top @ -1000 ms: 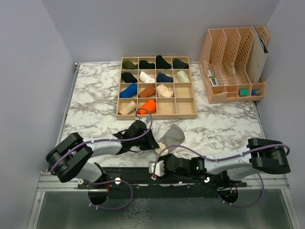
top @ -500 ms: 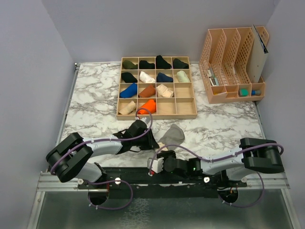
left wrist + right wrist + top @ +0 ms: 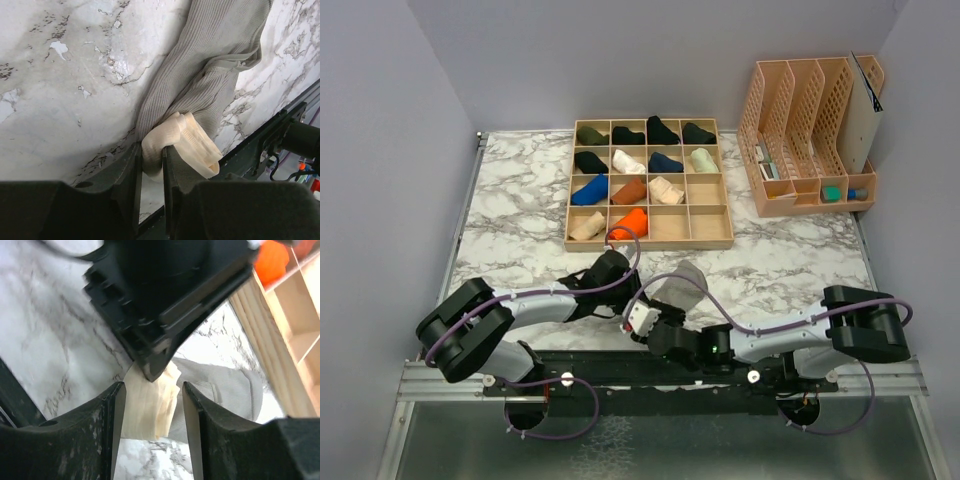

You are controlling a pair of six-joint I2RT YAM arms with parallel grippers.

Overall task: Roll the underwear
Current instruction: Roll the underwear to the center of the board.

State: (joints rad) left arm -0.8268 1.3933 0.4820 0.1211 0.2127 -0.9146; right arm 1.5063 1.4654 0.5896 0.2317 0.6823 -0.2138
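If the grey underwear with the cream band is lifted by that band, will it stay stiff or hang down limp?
Probably limp: the grey underwear drapes in soft folds on the table. The cream band bunches where the left claw pinches it, so it likely squashes easily. Its ribbed knit probably drags rather than slides.

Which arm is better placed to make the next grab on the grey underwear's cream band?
Right, probably: the right claw stands open astride the cream band, holding nothing, while the left claw is shut on that band of the grey underwear.
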